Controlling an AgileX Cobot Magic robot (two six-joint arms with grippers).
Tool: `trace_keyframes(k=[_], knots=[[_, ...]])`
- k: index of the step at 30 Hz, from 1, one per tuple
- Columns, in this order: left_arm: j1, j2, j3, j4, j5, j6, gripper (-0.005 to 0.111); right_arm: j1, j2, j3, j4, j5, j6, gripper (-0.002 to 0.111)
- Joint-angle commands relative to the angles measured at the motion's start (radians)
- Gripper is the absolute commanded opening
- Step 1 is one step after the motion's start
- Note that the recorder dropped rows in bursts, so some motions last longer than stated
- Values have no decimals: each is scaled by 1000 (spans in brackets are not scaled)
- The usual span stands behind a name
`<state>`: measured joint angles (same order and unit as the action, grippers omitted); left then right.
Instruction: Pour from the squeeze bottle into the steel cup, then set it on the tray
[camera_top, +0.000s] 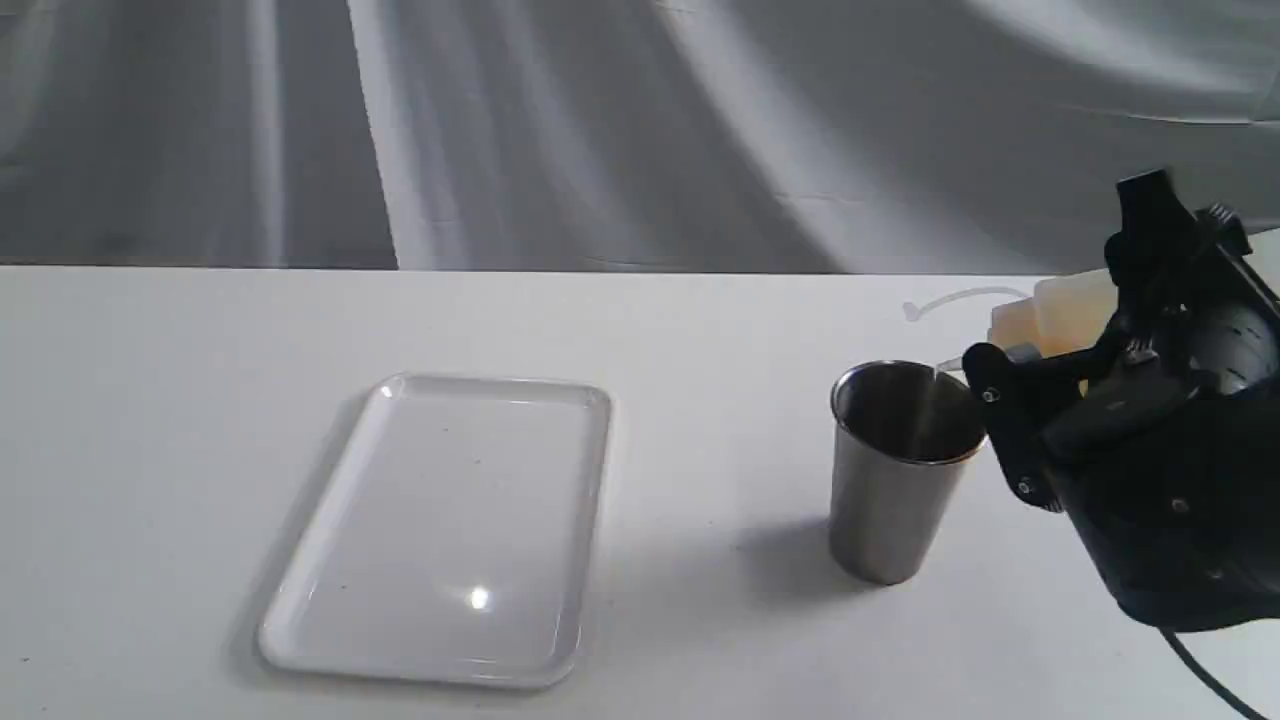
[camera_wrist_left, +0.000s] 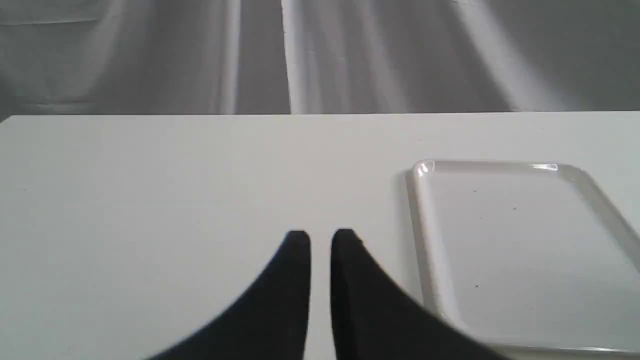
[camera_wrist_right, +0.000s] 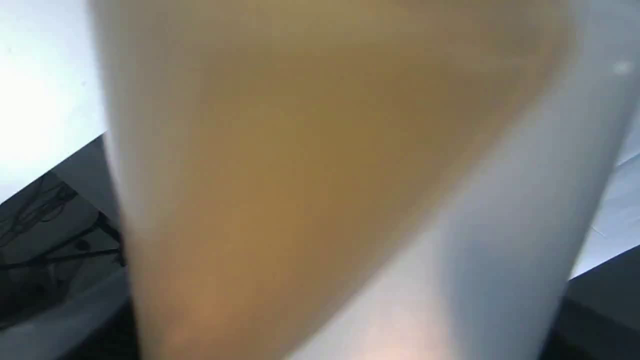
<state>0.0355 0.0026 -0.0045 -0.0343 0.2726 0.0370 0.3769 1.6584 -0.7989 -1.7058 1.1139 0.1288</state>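
The squeeze bottle (camera_top: 1058, 318) lies tipped almost level above the table at the right, amber liquid inside, and my right gripper (camera_top: 1075, 365) is shut on it. Its thin nozzle reaches over the rim of the steel cup (camera_top: 898, 470), which stands upright just left of the gripper. In the right wrist view the bottle (camera_wrist_right: 320, 190) fills the picture, blurred. The white tray (camera_top: 590, 440) lies flat at centre-left with nothing on it. My left gripper (camera_wrist_left: 321, 239) hovers low over bare table beside the tray (camera_wrist_left: 430, 240), fingers nearly together and holding nothing.
The white table (camera_top: 180, 420) runs across the whole scene, backed by a grey draped curtain (camera_top: 600, 130). The bottle's cap sticks out from it on a thin curved strap.
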Motion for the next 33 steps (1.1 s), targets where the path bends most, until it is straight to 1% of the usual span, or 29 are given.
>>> trace_keyframes(k=[1,6,11,16,25,29,33], knots=[[-5,-3,4,0,-7,-1,8,-7,-10,-6,-39,22,20,0],[-5,-3,4,0,-7,-1,8,-7,-10,-6,-39,22,41,0],[-5,-3,4,0,-7,-5,8,-7,-10,-6,-39,13,160,0],[-5,-3,4,0,-7,-5,8,-7,-10,-6,-15,-16,199,0],[-5,-3,4,0,-7,-1,8,-7,-35,0,12,-35,517,0],[-5,-3,4,0,-7,-1,8,-7,-78,30,12,-92,591,0],[-5,-3,4,0,-7,-1,8,-7,-124,56,14,-119,736,0]])
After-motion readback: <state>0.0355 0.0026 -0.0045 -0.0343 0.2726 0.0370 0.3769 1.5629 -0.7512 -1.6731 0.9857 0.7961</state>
